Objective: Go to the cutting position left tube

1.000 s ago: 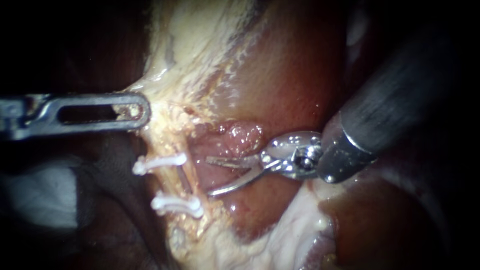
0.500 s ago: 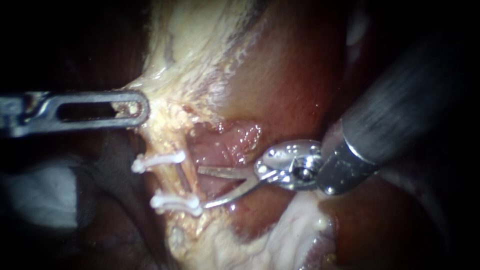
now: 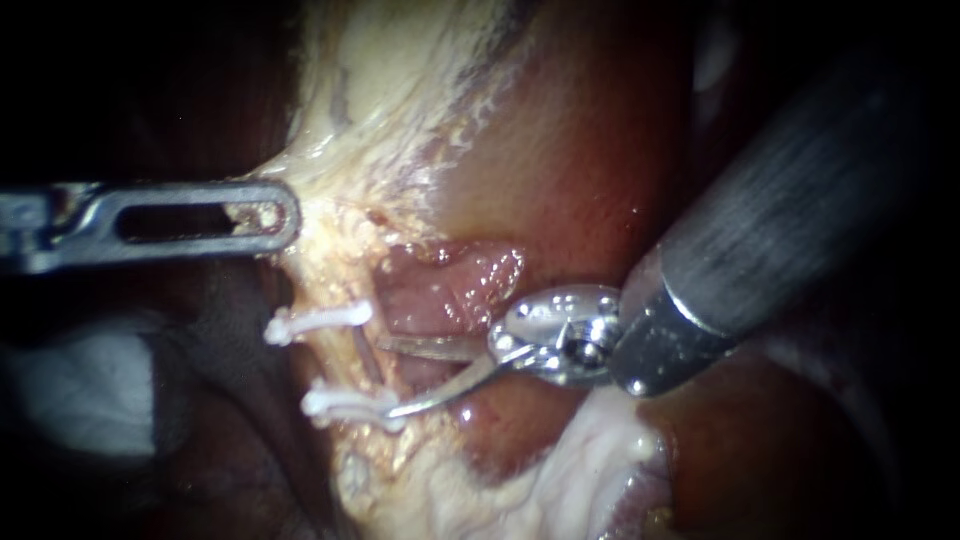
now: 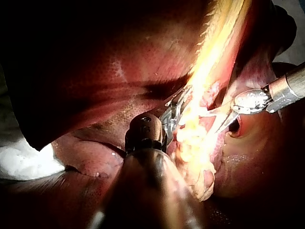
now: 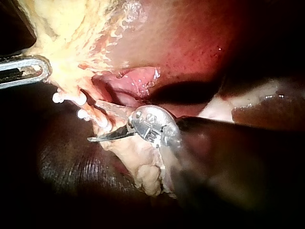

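**Approach to the cut site on the clipped tube**

Endoscope: the tube (image 3: 364,356) runs between two white clips (image 3: 320,322). The right instrument (image 3: 395,378) has its claw apart, tips just beside the tube. The left instrument (image 3: 285,215) is clamped on fatty tissue (image 3: 330,250).

Left wrist: that hold looks taut.

Right wrist: the tube is visible.

The tube looks thin, soft and slippery, so straddle it between the clips.

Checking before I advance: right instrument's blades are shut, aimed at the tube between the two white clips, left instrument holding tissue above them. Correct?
Not quite. The blades of the right instrument are open, not shut: the endoscope view shows a clear gap between them. The rest holds: they aim at the tube between the two white clips, and the left instrument holds tissue above them.
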Controlling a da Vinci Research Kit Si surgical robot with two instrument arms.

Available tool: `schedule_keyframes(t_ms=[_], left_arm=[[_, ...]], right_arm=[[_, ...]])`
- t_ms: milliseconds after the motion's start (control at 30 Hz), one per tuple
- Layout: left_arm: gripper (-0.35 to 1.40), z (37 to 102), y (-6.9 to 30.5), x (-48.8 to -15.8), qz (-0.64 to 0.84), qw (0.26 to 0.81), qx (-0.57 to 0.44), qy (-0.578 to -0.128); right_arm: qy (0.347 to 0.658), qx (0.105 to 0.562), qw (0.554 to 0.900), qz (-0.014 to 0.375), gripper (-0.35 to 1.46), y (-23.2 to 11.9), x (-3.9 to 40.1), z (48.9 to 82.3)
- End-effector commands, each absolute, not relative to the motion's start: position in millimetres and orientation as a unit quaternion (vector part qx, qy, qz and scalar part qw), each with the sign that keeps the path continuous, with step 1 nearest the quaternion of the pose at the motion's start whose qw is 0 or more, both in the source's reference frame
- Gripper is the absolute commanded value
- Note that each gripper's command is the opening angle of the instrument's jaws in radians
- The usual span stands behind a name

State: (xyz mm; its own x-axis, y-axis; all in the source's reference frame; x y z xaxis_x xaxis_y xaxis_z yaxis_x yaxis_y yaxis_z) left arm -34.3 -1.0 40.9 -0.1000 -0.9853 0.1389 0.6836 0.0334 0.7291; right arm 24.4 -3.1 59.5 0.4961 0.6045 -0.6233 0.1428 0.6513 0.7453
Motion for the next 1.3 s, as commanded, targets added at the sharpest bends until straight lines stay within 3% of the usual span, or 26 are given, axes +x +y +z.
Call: schedule_keyframes(t_ms=[33, 767, 1300], left_arm=[[-0.33, 40.9, -1.0, -34.3, -0.659, 0.633, 0.222, -0.34], [-0.33, 40.2, -1.4, -34.8, -0.661, 0.631, 0.22, -0.341], [-0.33, 39.5, -1.9, -35.4, -0.662, 0.629, 0.219, -0.343]], right_arm=[[0.479, 0.39, 0.772, 0.149, 1.28, -3.2, 24.5, 59.5], [0.474, 0.401, 0.768, 0.156, 1.28, -4.6, 27.3, 62.5], [0.484, 0.43, 0.75, 0.133, 1.28, -5.0, 29.7, 61.5]])
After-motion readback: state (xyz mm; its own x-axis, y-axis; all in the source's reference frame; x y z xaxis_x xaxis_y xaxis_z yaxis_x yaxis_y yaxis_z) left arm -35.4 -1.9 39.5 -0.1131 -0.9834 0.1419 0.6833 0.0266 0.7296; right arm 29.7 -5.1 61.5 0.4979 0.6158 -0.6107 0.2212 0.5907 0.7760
